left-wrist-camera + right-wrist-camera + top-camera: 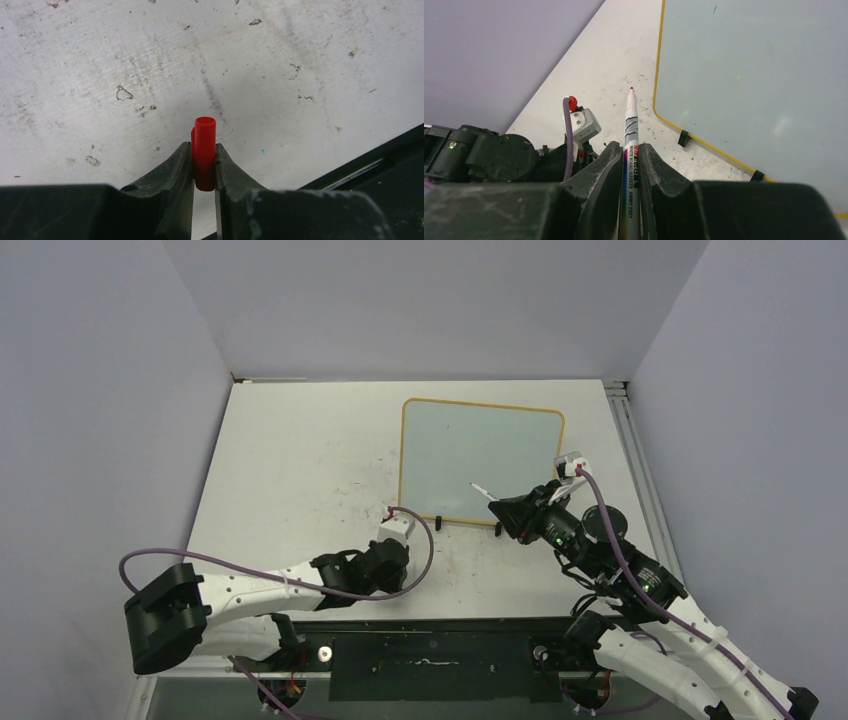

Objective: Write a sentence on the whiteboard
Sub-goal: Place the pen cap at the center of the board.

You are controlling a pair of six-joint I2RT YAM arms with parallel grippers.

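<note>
1. Right claw (pixel 630 150): clamped on the barrel of a whiteboard marker (pixel 631 125). The cap is off and the red tip points forward and away from the wrist.
2. Left claw (pixel 204 149): pinched on the red cap (pixel 205 131), held upright over the scuffed table (pixel 300 460), well apart from the board.
3. Whiteboard (pixel 480 445): lies flat at the back of the table, slightly right of centre, black clip feet on its near edge. The surface is bare apart from a tiny dark speck, and no lettering of the sentence shows in any view.
4. Marker tip position: the top view puts it over the board's near portion, while the right wrist view puts it beside the near-left corner of the frame. I read it as raised, not touching, but I cannot tell for certain.
5. Step in hand (judgement): the pen is uncapped and in approach, and writing has not begun.
6. Next move calls for:
   - carrying the tip toward the board's upper left to leave room for the line;
   - lowering to light contact;
   - keeping pressure gentle, since the board is unsecured and could slide.
</note>
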